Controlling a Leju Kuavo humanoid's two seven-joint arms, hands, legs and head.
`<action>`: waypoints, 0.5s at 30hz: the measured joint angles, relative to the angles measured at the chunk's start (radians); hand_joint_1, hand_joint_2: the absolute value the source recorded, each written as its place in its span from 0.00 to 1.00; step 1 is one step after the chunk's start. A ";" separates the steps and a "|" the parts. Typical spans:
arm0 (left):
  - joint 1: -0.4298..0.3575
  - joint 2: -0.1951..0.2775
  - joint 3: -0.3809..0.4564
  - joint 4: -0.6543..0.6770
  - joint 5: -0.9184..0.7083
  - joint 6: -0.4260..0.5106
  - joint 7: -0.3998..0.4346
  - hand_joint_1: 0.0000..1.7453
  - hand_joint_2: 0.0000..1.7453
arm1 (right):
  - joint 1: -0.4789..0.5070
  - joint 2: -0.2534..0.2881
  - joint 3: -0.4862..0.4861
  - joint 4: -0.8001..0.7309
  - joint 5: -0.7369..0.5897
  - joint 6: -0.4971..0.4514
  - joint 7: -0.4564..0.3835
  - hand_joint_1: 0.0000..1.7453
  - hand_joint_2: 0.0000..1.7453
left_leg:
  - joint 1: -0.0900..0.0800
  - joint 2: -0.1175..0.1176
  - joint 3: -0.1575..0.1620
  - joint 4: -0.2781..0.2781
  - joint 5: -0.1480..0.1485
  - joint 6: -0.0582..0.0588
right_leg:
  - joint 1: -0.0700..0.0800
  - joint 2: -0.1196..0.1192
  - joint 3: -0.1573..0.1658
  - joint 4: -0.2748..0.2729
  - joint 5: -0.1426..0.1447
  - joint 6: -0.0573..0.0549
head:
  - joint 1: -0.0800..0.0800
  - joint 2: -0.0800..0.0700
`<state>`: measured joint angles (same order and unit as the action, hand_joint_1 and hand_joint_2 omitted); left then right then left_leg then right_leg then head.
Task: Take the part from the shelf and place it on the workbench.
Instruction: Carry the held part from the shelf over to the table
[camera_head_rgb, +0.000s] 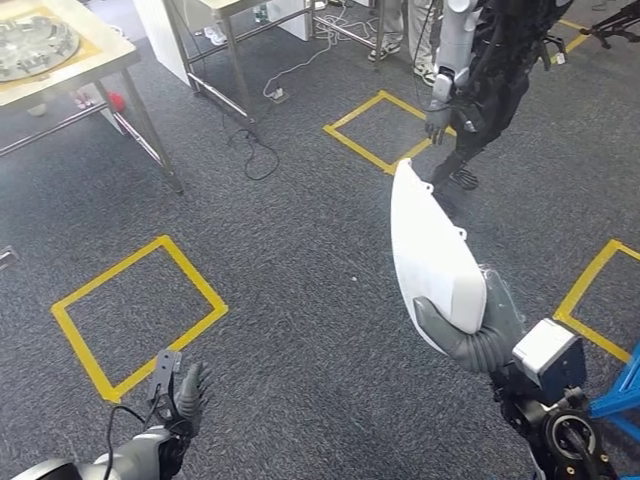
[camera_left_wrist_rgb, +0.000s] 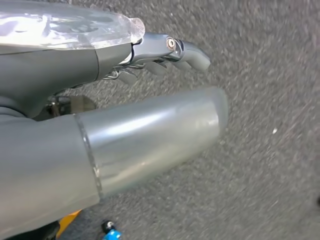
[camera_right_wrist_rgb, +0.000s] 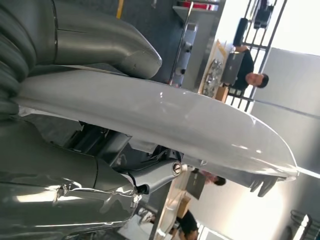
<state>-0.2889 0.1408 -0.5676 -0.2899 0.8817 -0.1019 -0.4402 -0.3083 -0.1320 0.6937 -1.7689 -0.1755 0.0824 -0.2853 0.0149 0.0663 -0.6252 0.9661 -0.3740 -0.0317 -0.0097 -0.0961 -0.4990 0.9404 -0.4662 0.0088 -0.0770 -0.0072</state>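
A dark grey carpet floor (camera_head_rgb: 302, 280) fills the head view, marked with yellow tape squares: one at lower left (camera_head_rgb: 140, 312), one at upper centre (camera_head_rgb: 385, 130), and part of another at the right edge (camera_head_rgb: 596, 295). In the upper left corner stands a metal-legged workbench (camera_head_rgb: 113, 60) with a round metal plate (camera_head_rgb: 34, 42) lying on its top. At upper right a second humanoid robot (camera_head_rgb: 483, 80) stands on the carpet, with a person's legs (camera_head_rgb: 404, 30) behind it. The white part (camera_head_rgb: 430, 250), a long curved panel pointed at its far end, is right of centre, held off the floor; the right hand (camera_head_rgb: 472, 325) clamps its near end, grey thumb across the front and fingers behind. The right wrist view shows the panel (camera_right_wrist_rgb: 170, 120) gripped between the thumb (camera_right_wrist_rgb: 109, 47) and the fingers. The left hand (camera_head_rgb: 185, 395) sits at the lower left, holding nothing, fingers apart and slightly curled; the left wrist view shows its thumb (camera_left_wrist_rgb: 158, 130) apart from the fingers (camera_left_wrist_rgb: 177, 52).
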 joint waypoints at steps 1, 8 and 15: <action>-0.001 0.000 0.000 0.000 0.000 0.000 0.000 0.00 0.00 | 0.000 0.000 0.000 0.000 0.000 0.000 0.000 1.00 1.00 | -0.003 0.005 0.008 -0.017 0.001 0.006 | 0.003 -0.009 0.004 0.001 -0.005 0.006 | 0.002 0.000; -0.001 -0.001 0.000 0.000 0.000 0.001 0.000 0.00 0.00 | 0.001 0.000 -0.001 -0.001 0.000 0.000 -0.002 1.00 1.00 | 0.000 -0.078 0.015 -0.021 -0.002 0.044 | -0.004 0.078 -0.084 0.223 -0.139 0.031 | 0.026 0.000; 0.000 -0.008 0.000 0.000 -0.001 0.027 -0.012 0.00 0.00 | 0.004 0.000 -0.001 0.000 0.001 0.002 -0.001 1.00 1.00 | -0.004 -0.179 0.019 -0.019 -0.001 0.040 | -0.001 0.168 -0.044 0.058 0.004 0.001 | 0.029 0.000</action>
<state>-0.2889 0.1331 -0.5676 -0.2899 0.8808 -0.0751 -0.4520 -0.3042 -0.1320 0.6924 -1.7692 -0.1745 0.0847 -0.2859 0.0104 -0.1131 -0.6066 0.9474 -0.3754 0.0083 -0.0107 0.0722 -0.5431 0.9981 -0.4627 0.0095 -0.0476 -0.0072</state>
